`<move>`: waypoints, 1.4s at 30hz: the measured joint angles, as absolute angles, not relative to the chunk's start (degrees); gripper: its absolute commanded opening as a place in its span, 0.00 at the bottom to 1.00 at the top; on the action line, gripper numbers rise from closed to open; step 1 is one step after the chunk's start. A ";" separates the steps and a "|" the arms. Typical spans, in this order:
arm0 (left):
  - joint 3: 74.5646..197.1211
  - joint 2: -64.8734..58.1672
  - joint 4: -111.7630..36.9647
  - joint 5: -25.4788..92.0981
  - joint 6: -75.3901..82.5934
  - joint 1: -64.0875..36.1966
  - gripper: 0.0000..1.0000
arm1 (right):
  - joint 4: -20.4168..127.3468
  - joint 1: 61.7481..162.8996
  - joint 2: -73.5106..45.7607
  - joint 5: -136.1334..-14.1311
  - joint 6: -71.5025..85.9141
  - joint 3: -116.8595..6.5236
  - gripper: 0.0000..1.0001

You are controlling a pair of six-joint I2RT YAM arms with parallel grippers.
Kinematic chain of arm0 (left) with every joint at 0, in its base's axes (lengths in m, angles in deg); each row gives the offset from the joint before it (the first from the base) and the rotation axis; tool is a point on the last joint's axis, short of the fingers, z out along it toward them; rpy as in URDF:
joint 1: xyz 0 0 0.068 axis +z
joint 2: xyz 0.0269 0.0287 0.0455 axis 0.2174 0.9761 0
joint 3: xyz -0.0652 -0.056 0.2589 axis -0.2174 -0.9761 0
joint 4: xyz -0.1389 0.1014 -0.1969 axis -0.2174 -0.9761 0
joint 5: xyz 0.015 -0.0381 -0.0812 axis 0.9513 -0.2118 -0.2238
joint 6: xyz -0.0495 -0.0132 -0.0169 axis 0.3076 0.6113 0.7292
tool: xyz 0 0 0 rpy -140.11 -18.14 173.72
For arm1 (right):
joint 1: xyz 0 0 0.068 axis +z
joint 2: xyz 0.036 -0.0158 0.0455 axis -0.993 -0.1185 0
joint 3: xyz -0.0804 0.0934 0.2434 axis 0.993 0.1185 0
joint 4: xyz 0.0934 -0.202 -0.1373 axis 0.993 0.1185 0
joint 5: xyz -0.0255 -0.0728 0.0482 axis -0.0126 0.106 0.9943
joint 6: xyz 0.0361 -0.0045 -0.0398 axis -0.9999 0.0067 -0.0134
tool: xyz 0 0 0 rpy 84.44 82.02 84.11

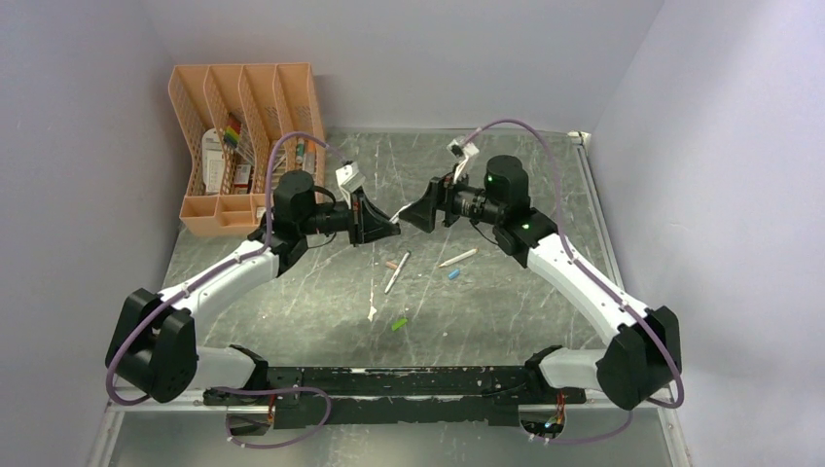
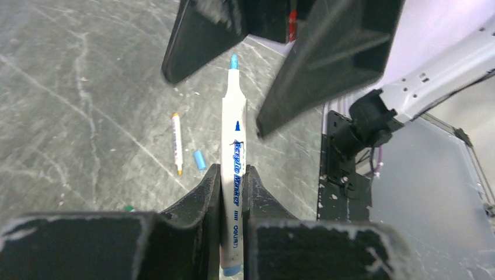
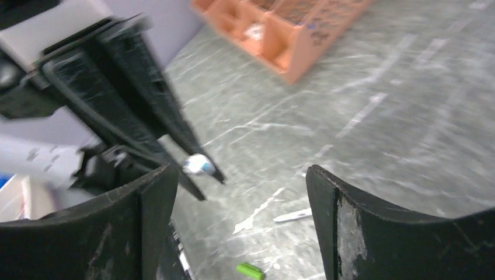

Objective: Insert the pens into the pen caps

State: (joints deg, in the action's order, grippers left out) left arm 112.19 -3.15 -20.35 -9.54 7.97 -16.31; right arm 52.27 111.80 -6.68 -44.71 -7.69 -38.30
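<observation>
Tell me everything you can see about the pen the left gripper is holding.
The pen has a slim white barrel with blue print, a bare blue tip and a blue rear end. It is uncapped and clamped by its rear half in the left gripper. Its tip points between the open fingers of the right gripper, apparently untouched by them.

The left hand (image 1: 386,223) and the right hand (image 1: 409,214) hung above the desk (image 1: 545,321), facing each other almost tip to tip. A white pen (image 1: 396,219) poked from the left one. Beneath them lay a second pen (image 1: 397,272) and a third pen (image 1: 457,258), with an orange-pink cap (image 1: 390,264), a blue cap (image 1: 453,274) and, nearer the arm bases, a green cap (image 1: 399,323). A peach organiser (image 1: 243,146) stood in the far left corner.
</observation>
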 measured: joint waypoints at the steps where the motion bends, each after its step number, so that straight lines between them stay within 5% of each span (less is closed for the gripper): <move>1: 111.64 -3.28 -19.60 -8.91 8.38 -16.07 0.07 | 53.06 111.60 -5.85 -48.40 -8.00 -37.99 0.79; 3: 110.04 -3.65 -17.42 -7.33 9.72 -15.26 0.07 | 54.54 110.77 -4.26 -56.16 -9.09 -37.09 0.62; 6: 107.53 -3.78 -13.20 -7.09 12.97 -13.75 0.07 | 58.89 109.52 -3.56 -68.51 -10.69 -36.00 0.48; 11: 105.10 -4.06 -6.20 -7.25 17.10 -13.05 0.07 | 66.52 108.80 -4.39 -85.43 -16.81 -29.09 0.47; 19: 103.66 -6.51 -0.91 -5.67 17.41 -13.05 0.07 | 71.42 109.72 -1.17 -92.25 -29.22 -15.94 0.43; 24: 103.29 -6.88 0.46 -4.01 16.95 -13.05 0.07 | 71.35 115.05 -1.39 -94.78 -33.05 -15.41 0.20; 26: 103.01 -6.93 0.38 -2.50 16.88 -13.05 0.07 | 70.21 119.03 -0.26 -95.59 -33.00 -15.41 0.26; 27: 102.96 -6.93 -0.54 1.04 16.88 -13.05 0.07 | 66.39 123.16 4.12 -95.61 -32.15 -15.46 0.39; 33: 99.49 -7.54 0.11 9.21 16.93 -13.73 0.07 | 56.90 123.93 12.40 -95.09 -30.19 -16.92 0.67; 42: 98.87 -7.01 -0.30 14.20 16.43 -20.99 0.07 | 43.20 123.93 4.84 -87.70 -24.42 -26.73 0.67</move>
State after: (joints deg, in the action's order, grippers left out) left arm 98.87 -7.01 -0.30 14.20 16.43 -20.99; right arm 43.20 123.93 4.84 -87.70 -24.42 -26.73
